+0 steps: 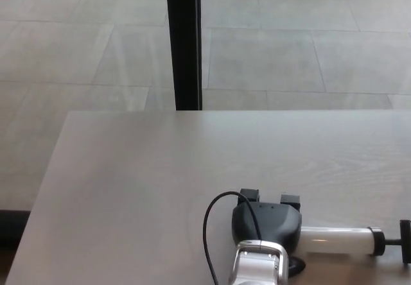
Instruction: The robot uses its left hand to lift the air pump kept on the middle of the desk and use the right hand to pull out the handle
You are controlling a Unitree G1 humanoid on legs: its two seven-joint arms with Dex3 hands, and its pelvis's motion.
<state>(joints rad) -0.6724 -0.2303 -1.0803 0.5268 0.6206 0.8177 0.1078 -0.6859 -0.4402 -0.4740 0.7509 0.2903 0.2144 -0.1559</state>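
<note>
The air pump lies flat near the desk's front right: a white barrel [334, 240] with a black rod and T-handle [405, 240] at the picture's right edge. My left hand [266, 223], black with a silver wrist [257, 267], covers the barrel's left end, which is hidden under the palm. Whether it grips the barrel does not show. A thin black cable [212, 224] loops from the wrist. My right hand does not show.
The pale wooden desk [141, 189] runs left and far from the pump. Beyond its far edge is a tiled floor [289, 54], with a black upright post [183, 41] standing behind the desk's middle.
</note>
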